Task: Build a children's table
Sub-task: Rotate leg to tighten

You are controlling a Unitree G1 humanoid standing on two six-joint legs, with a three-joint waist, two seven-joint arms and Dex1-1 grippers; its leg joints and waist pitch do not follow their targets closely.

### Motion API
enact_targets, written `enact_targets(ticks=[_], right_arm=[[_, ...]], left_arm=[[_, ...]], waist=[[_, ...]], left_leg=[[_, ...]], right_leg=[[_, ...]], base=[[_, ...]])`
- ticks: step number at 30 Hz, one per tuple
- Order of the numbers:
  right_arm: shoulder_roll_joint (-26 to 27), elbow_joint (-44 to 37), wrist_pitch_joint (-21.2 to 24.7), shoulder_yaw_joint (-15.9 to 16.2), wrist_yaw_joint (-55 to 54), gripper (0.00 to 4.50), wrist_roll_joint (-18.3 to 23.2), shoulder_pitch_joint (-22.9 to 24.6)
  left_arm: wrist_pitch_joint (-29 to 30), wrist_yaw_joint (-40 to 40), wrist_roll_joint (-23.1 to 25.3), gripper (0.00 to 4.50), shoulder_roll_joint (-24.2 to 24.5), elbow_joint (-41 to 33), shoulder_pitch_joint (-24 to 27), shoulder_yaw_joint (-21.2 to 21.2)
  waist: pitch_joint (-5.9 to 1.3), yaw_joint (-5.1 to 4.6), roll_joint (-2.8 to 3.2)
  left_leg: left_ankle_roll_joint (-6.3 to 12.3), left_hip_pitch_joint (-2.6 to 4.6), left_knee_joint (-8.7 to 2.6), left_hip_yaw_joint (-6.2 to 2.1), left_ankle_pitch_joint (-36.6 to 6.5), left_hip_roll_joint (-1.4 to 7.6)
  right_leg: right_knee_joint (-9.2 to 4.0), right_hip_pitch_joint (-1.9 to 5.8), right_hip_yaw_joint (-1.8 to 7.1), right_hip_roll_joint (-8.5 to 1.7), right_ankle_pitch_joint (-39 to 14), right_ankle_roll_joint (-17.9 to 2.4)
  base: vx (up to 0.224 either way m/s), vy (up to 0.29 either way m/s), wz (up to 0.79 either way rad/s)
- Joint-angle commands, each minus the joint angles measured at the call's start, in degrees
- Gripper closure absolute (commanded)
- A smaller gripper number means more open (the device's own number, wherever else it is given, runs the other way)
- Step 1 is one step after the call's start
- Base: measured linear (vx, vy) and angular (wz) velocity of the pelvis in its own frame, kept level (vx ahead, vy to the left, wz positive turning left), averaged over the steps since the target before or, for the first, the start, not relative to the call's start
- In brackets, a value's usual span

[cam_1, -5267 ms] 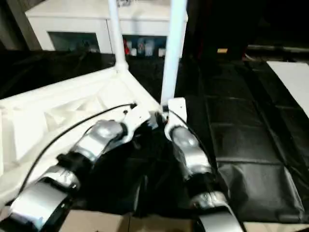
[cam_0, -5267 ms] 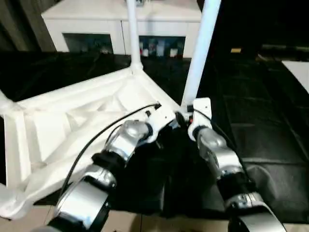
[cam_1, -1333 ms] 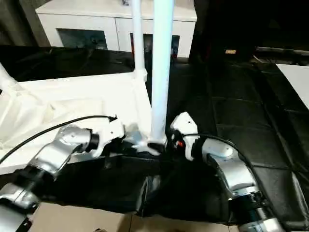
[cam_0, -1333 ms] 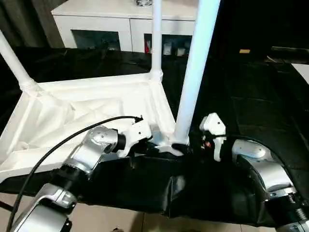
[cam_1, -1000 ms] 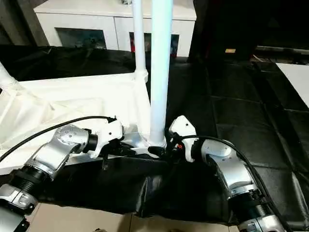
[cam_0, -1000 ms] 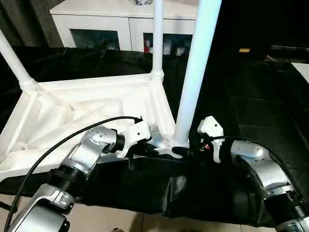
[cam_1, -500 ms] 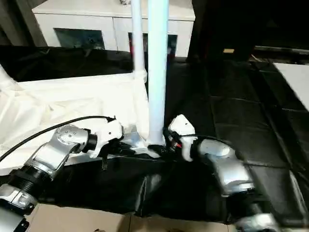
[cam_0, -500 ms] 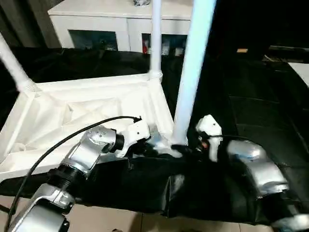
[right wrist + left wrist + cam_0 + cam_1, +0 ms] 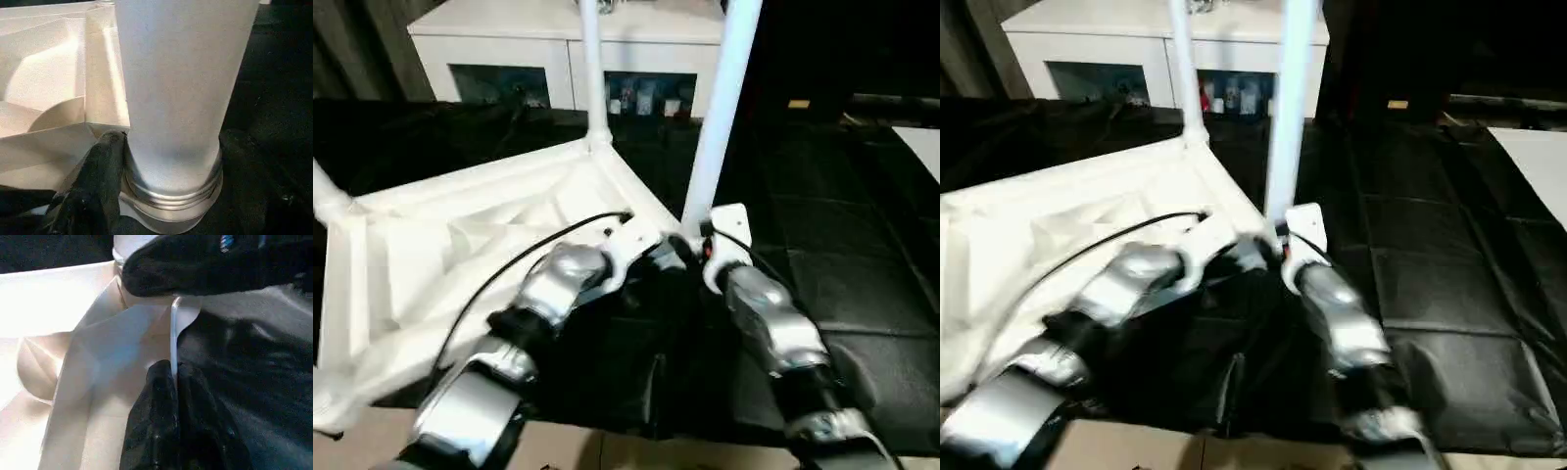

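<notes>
At the near corner of the upturned children's table (image 9: 460,245), the left gripper (image 9: 172,377) is shut on the thin rim of the top, fingers (image 9: 156,416) pinching the edge so the top cannot turn. The right gripper (image 9: 166,161) is closed around the base of the near leg (image 9: 715,117), just above the collar, one finger (image 9: 98,171) on each side; I judge this is for screwing the leg into the socket. Table lies ribs-up on the black cloth (image 9: 862,255), w/ another leg (image 9: 590,69) standing at approx. 11 o'clock from the grippers and the white cabinet (image 9: 509,49) behind at 12. Both forearms reach fwd and converge at the corner, wrists almost touching.
</notes>
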Motion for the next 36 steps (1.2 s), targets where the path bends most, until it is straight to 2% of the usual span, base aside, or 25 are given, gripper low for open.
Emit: enact_targets(ticks=[1,3,5,6,10,14,16,18,19,21,22,23,25,27,33,36], right_arm=[[0.1,2.4,2.4,0.3,-1.2,1.86,-1.2,1.1],[-0.1,0.9,1.4,0.3,-0.1,1.16,-0.5,1.6],[-0.5,0.2,1.1,0.4,0.4,1.16,-0.6,1.7],[-1.1,-1.4,1.0,0.1,0.8,0.96,-0.7,2.2],[-4.0,-5.5,2.8,0.5,5.7,0.72,0.7,3.2],[-10.2,-11.0,4.3,2.2,18.2,0.72,4.3,5.3],[-11.9,-12.5,4.9,2.5,22.3,0.72,6.0,6.0],[-16.6,-15.3,2.8,5.4,31.4,0.72,7.0,7.9],[-19.9,-17.0,0.5,7.8,37.2,0.72,6.7,9.4],[-23.1,-18.6,-0.5,10.0,43.0,0.72,7.2,10.8],[-23.3,-18.7,-0.5,10.1,43.4,0.72,7.2,10.9],[-23.7,-18.7,-0.5,10.2,44.6,0.72,7.7,11.0],[-23.6,-18.5,-0.8,10.1,45.2,0.72,7.8,10.8],[-23.3,-17.9,-1.0,10.1,45.5,0.72,7.7,10.2],[-22.6,-14.7,-3.0,10.5,45.8,0.72,6.6,8.4],[-22.3,-14.2,-2.9,10.3,45.9,0.99,6.6,8.2]], left_arm=[[-1.7,2.9,-0.3,4.5,0.3,1.0,-0.3,2.0],[-2.1,1.9,-0.3,4.5,1.0,0.5,0.1,1.9],[-2.2,1.5,-0.3,4.5,1.3,0.2,0.4,1.9],[-2.5,1.1,-0.3,4.5,1.8,0.0,0.8,1.9],[-3.5,-2.1,-0.3,4.5,3.5,-2.3,2.6,1.1],[-4.6,-8.6,-1.2,4.5,6.3,-6.4,5.6,-0.3],[-4.7,-10.4,-1.8,4.5,7.1,-7.5,6.5,-0.4],[-6.3,-16.9,-3.6,4.5,9.1,-10.7,8.5,-1.5],[-7.2,-20.4,-4.1,4.5,10.7,-12.5,9.5,-2.5],[-6.3,-24.7,-5.6,4.5,12.4,-15.8,10.8,-2.9],[-6.2,-25.1,-5.8,4.5,12.6,-16.2,10.9,-2.9],[-5.4,-26.7,-6.8,4.5,13.1,-17.9,11.3,-2.8],[-4.2,-27.9,-7.4,4.5,13.6,-19.6,11.8,-2.9],[-3.5,-29.1,-7.8,4.5,14.1,-21.1,12.2,-3.1],[-2.6,-29.9,-7.7,4.5,14.6,-23.3,13.3,-2.9],[-2.3,-29.9,-7.5,4.5,14.7,-23.5,13.5,-2.8]], waist=[[-3.58,0.02,-0.55],[-3.51,0.09,-0.49],[-3.41,0.08,-0.52],[-3.42,0.05,-0.71],[-3.34,-0.01,-0.73],[-3.39,-0.03,-0.76],[-3.4,-0.03,-0.55],[-3.3,0.08,-0.51],[-3.35,0.13,-0.51],[-3.14,0.23,-0.62],[-3.12,0.34,-0.55],[-3.07,0.47,-0.78],[-3.07,0.76,-0.56],[-3.01,0.85,-0.59],[-3.21,0.97,-0.67],[-3.38,1.03,-0.68]], left_leg=[[1.94,0.46,-4.14,-0.64,-9.3,1.02],[2.17,0.49,-4.23,-0.68,-10.1,1.13],[2.14,0.49,-4.28,-0.67,-10.8,1.16],[2.12,0.4,-4.32,-0.68,-10.8,1.16],[2.37,0.3,-4.37,-0.75,-10.8,1.19],[4.08,0.19,-4.13,-0.66,-9.8,1.32],[4.37,0.17,-4.14,-0.68,-9.7,1.47],[4.39,0.28,-4.2,-0.69,-10.3,1.65],[4.41,0.31,-4.23,-0.77,-10.6,1.82],[4.56,0.41,-4.29,-0.6,-12.0,1.89],[4.43,0.45,-4.27,-0.59,-12.4,1.87],[4.2,0.52,-4.39,-0.57,-12.7,1.96],[3.49,0.9,-4.45,-0.54,-13.3,2.12],[2.78,0.73,-4.61,-0.56,-13.2,2.04],[3.17,0.57,-4.32,-0.47,-10.8,1.83],[4.13,0.43,-4.13,-0.45,-8.8,1.75]], right_leg=[[-3.52,2.84,1.18,-2.31,-5.6,-13.3],[-3.61,2.81,1.17,-2.38,-7.0,-13.1],[-3.79,2.7,1.18,-2.37,-8.5,-12.7],[-3.77,2.8,1.18,-2.36,-8.6,-12.6],[-3.76,2.87,1.17,-2.37,-8.9,-12.2],[-3.6,3.05,1.23,-2.41,-6.7,-12.9],[-3.51,3.08,1.23,-2.43,-6.4,-13.4],[-3.52,3.0,1.2,-2.46,-6.7,-13.9],[-3.49,3.01,1.16,-2.52,-6.7,-14.0],[-3.67,2.75,1.26,-2.58,-8.5,-14.2],[-3.67,2.66,1.24,-2.59,-9.2,-14.2],[-3.74,2.51,1.3,-2.6,-10.6,-14.0],[-3.86,2.12,1.33,-2.55,-11.9,-13.8],[-3.71,2.18,1.34,-2.47,-11.7,-13.5],[-3.38,2.39,1.33,-2.52,-8.4,-13.7],[-3.07,2.55,1.23,-2.44,-5.5,-14.2]], base=[[0.0,0.0,0.0],[0.0,0.0,0.0],[0.0,0.0,0.0],[0.0,0.0,0.0],[0.0,0.0,0.0],[0.0,0.0,0.0],[0.0,0.0,0.0],[0.0,0.0,0.0],[0.0,0.0,0.0],[0.0,0.0,0.0],[0.0,0.0,0.0],[0.0,0.0,0.0],[0.0,0.0,0.0],[0.0,0.0,0.0],[0.0,0.0,0.0],[0.0,0.0,0.0]])
